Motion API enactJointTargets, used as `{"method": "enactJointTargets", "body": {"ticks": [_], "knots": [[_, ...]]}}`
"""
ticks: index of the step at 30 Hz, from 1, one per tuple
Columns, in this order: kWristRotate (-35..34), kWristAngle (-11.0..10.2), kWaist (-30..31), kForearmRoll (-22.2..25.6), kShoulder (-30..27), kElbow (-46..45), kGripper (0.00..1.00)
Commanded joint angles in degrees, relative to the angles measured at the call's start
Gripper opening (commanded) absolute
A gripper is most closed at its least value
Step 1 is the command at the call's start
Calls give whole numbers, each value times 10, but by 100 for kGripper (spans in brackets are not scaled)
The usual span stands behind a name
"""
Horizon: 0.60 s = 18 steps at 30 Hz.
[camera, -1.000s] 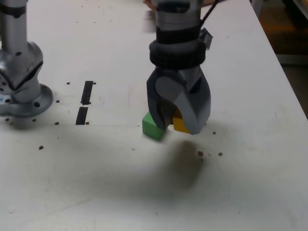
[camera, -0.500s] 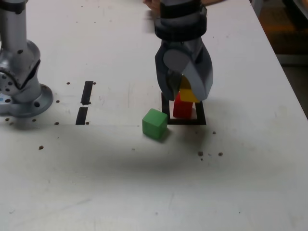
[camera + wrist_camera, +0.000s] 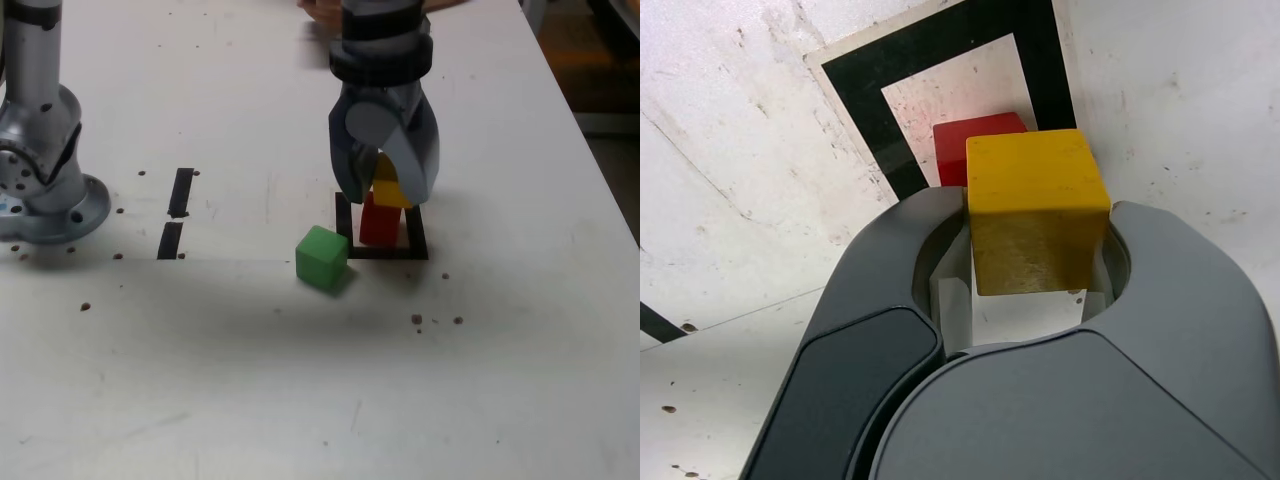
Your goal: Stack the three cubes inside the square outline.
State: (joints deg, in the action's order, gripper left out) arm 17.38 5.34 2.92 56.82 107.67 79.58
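Observation:
My gripper (image 3: 386, 192) is shut on the yellow cube (image 3: 393, 193), which hangs directly over the red cube (image 3: 378, 224). The red cube stands inside the black square outline (image 3: 416, 240). Whether the yellow cube rests on the red one or hovers just above it, I cannot tell. In the wrist view the yellow cube (image 3: 1037, 195) sits between the two grey fingers and covers most of the red cube (image 3: 968, 140), with the square outline (image 3: 930, 52) around it. The green cube (image 3: 321, 258) lies on the table just outside the outline's near corner on the exterior view's left.
The arm's grey base (image 3: 42, 185) stands at the exterior view's left. Two short black strips (image 3: 180, 192) lie between the base and the outline. The white table's right edge (image 3: 600, 170) runs along a dark floor. Small dark specks (image 3: 416, 320) dot the table.
The gripper moved level with the yellow cube from beside the green cube back over the red cube in the outline. In the last half second it barely shifted.

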Motion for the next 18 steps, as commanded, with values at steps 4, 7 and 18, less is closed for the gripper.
{"method": "enactJointTargets", "body": {"ticks": [4, 7, 18], "knots": [[1, 6, -1, 2, 2, -6, 26], [1, 11, -1, 5, 2, -10, 37], [1, 19, -2, 7, -1, -18, 64]]}}
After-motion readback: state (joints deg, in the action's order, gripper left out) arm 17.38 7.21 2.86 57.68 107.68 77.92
